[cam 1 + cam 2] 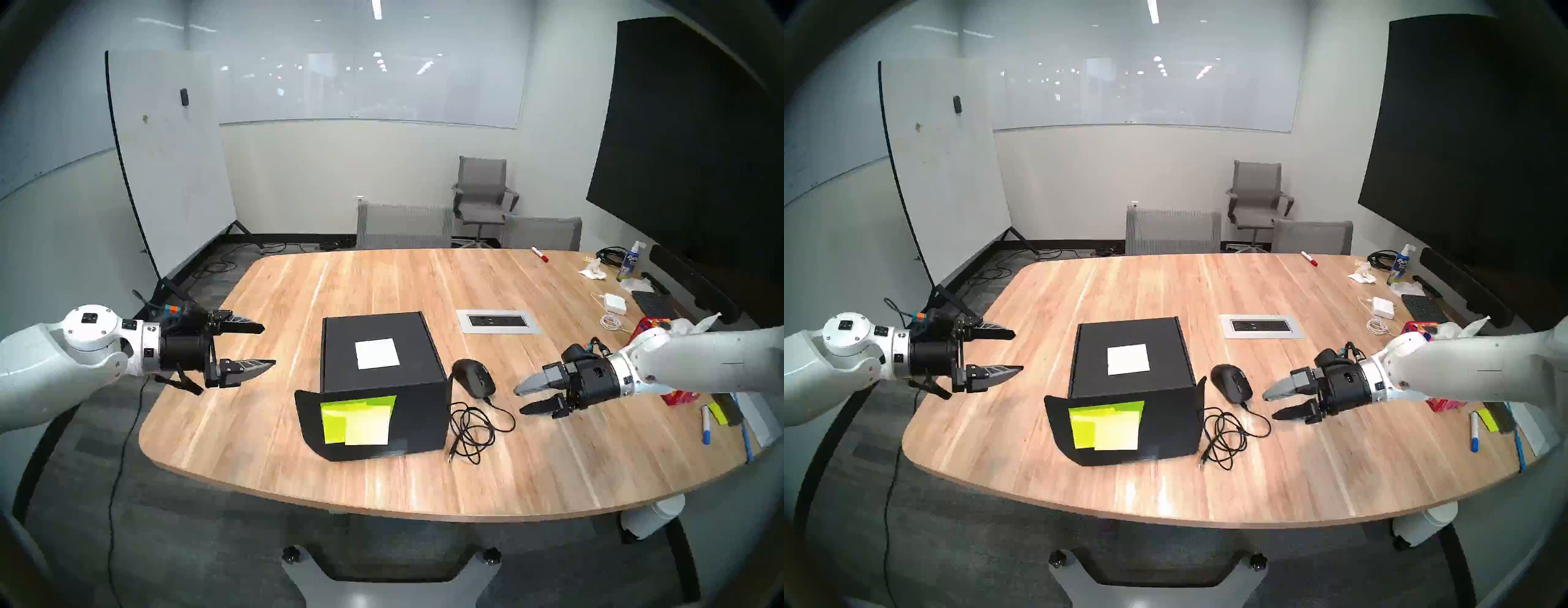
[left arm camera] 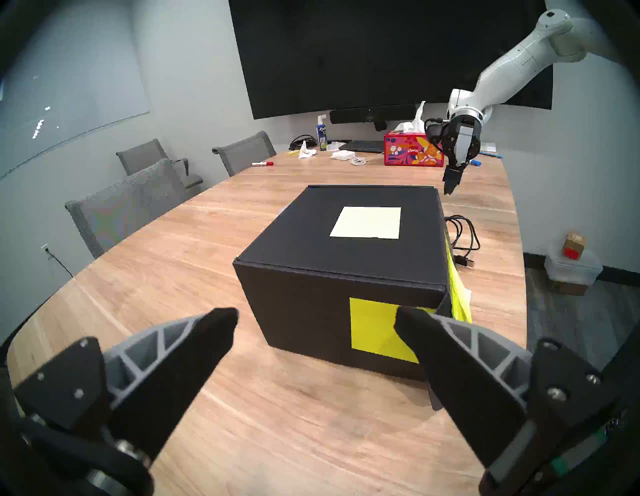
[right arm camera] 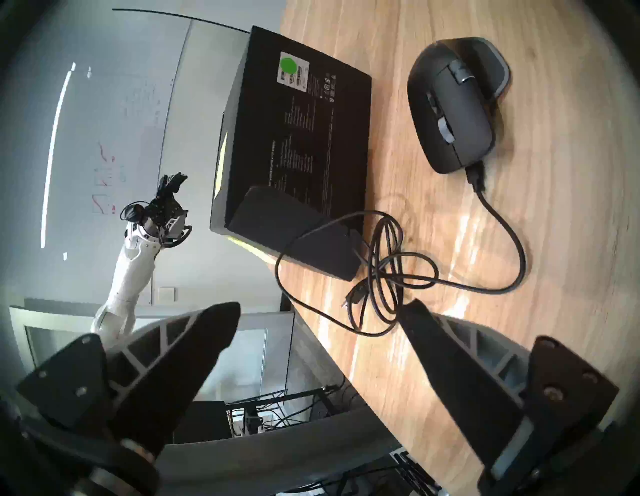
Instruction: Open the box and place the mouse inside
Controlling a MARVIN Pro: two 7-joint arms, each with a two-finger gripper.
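Nothing done yet: we see the box [image 1: 384, 361] shut mid-table, matte black, yellow-green notes [image 1: 358, 420] on its front flap. Mouse [image 1: 475, 378] sits just right of it, black, cable [image 1: 471, 429] coiled beside. Left gripper [image 1: 259, 346] and right gripper [image 1: 524, 399] both spread wide, empty. Opening and placing remain.

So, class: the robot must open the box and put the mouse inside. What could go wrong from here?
1. The mouse trails a looped cable beside the box; it may snag or hang outside.
2. The front flap stands slightly ajar, so an end effector might push it shut or shift the box.
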